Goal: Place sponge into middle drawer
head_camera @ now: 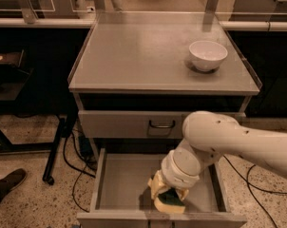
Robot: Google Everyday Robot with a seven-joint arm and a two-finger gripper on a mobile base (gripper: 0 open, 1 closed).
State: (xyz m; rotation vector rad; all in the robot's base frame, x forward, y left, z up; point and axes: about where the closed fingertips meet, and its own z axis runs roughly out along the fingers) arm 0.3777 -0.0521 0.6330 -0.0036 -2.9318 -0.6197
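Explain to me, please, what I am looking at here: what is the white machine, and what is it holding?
There is a single camera view, looking down at a grey cabinet from the front. The large white shape is a robot arm entering from the right. At its end is the gripper, a two-finger claw. It sits low inside the open middle drawer, closed on a sponge that is yellow with a green top. A white bowl stands on the cabinet top. Above the open drawer is a shut drawer front with a small handle.

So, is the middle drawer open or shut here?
Open. The middle drawer is pulled out below the closed drawer front, grey floor exposed, and the gripper holds the sponge inside it.
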